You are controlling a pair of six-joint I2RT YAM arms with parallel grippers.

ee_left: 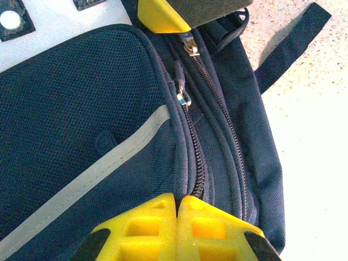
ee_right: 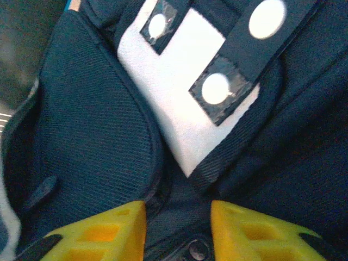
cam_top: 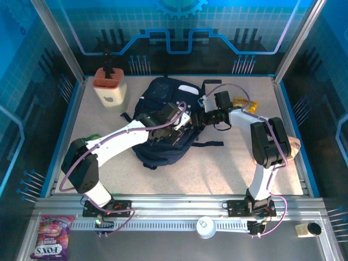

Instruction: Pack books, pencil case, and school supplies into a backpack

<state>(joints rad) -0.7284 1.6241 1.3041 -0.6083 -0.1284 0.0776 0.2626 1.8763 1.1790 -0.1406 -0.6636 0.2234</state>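
Well, your backpack (cam_top: 163,95) lies flat near the middle of the table (cam_top: 217,163), slightly toward the far side, with both arms reaching onto it.

Your left claw (cam_top: 173,129) sits on the bag's near-right part. In its own wrist camera its yellow fingers (ee_left: 206,228) are pressed together right at the zip seam of the backpack (ee_left: 81,109). You cannot tell whether any fabric is caught between them. 2 zip pulls (ee_left: 184,98) lie along that seam farther up, and a yellow finger of the other claw shows at the top edge.

Your right claw (cam_top: 194,118) comes in from the right, close to the left one. Its fingers (ee_right: 103,231) are spread apart, with dark backpack (ee_right: 92,119) fabric between them and a white patch (ee_right: 168,92) just beyond.

Farther out, a beige holder (cam_top: 110,89) with a terracotta top stands at the far left, apart from the bag. A yellow snack packet (cam_top: 246,104) lies to the right, behind the right arm.
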